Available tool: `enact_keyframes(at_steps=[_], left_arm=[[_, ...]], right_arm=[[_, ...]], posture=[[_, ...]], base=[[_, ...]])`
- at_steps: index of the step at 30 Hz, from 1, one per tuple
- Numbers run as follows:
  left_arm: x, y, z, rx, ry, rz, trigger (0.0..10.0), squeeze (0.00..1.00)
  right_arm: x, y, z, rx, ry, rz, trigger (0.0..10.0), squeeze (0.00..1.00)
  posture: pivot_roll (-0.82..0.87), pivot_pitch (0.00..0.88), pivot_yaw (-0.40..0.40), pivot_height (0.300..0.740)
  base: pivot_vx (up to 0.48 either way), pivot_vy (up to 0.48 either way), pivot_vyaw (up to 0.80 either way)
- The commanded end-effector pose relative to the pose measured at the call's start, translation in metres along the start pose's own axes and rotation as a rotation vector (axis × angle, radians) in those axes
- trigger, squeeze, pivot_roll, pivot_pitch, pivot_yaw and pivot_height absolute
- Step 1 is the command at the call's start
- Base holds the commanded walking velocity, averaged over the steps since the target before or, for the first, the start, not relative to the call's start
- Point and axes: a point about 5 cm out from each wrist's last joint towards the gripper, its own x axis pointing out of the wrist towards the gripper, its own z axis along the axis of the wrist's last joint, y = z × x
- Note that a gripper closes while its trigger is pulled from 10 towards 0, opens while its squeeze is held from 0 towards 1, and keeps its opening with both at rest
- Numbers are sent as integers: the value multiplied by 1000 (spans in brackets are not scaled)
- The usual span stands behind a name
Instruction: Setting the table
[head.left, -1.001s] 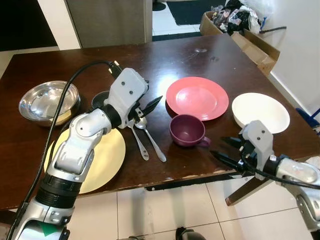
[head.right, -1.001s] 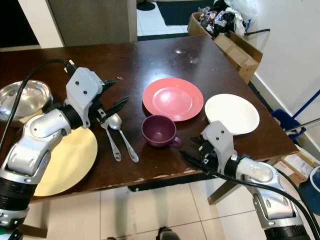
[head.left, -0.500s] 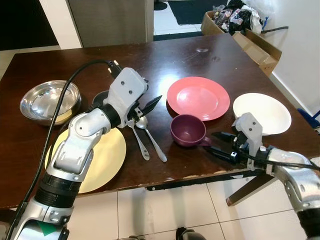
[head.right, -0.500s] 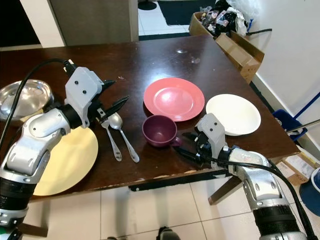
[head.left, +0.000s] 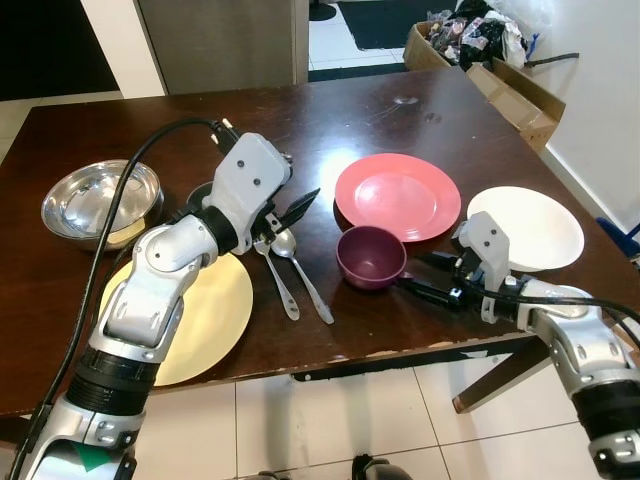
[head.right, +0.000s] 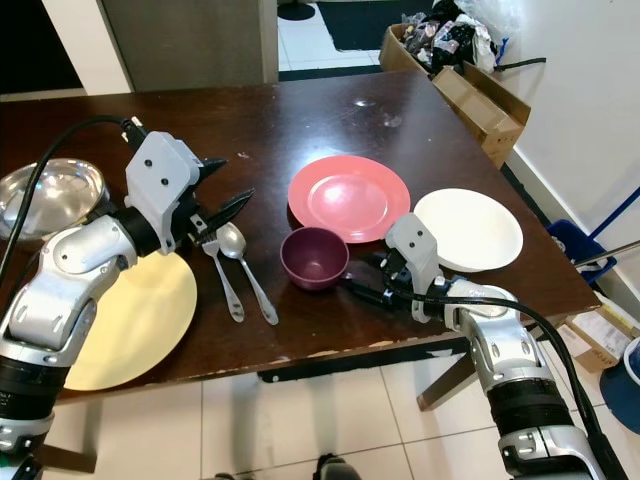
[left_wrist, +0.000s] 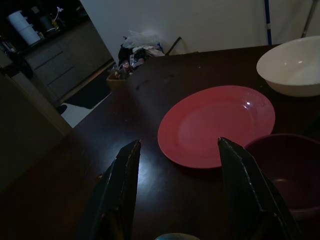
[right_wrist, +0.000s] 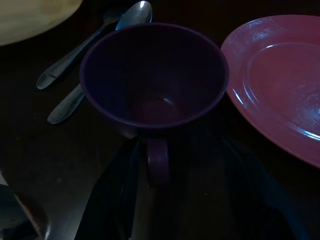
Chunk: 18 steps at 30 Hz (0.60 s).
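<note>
A purple cup (head.left: 368, 256) stands on the dark wooden table (head.left: 330, 110), in front of a pink plate (head.left: 398, 195). My right gripper (head.left: 411, 272) is open at the cup's right side. In the right wrist view its two fingers straddle the cup's handle (right_wrist: 157, 161) without closing on it. My left gripper (head.left: 290, 214) hovers open just above a fork (head.left: 276, 278) and a spoon (head.left: 301, 272) lying side by side. A yellow plate (head.left: 195, 310) lies at the front left, partly under my left arm. A white bowl (head.left: 528, 226) sits at the right.
A steel bowl (head.left: 98, 198) sits at the far left, with a small dark dish (head.left: 200, 194) beside it behind my left arm. The table's chipped front edge (head.left: 380, 355) runs close below the cup. A cardboard box of clutter (head.left: 478, 48) stands on the floor at the back right.
My right gripper has moved left and forward from the table's front edge to the cup, and its fingers now flank the handle. The left arm has stayed put.
</note>
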Motion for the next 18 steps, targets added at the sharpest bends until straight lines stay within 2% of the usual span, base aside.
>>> enact_keyframes(at_steps=[1,3,4,5,6,7,18], left_arm=[[-3,3,0,5,8,10,10000,0],[-3,3,0,6,8,11,10000,0],[-4,3,0,7,9,13,10000,0],[-4,3,0,6,10,15,10000,0],[-4,3,0,6,11,17,10000,0],[-4,3,0,6,11,18,10000,0],[-3,2,0,3,9,17,10000,0]], right_arm=[[4,3,-2,-9,4,24,10000,0],[4,2,-1,-12,5,28,10000,0],[5,2,-1,-15,5,32,9686,0],[6,2,-1,-18,6,39,3961,0],[7,2,-1,-19,6,45,1020,0],[7,1,-1,-20,5,53,0,0],[8,2,0,-2,-11,83,0,0]], posture=[[-60,71,77,740],[-57,72,73,740],[-57,72,73,740],[-57,72,73,740],[-57,72,73,740],[-57,72,73,740],[-59,72,68,740]], base=[[0,0,0],[0,0,0],[0,0,0],[0,0,0],[0,0,0],[0,0,0],[0,0,0]])
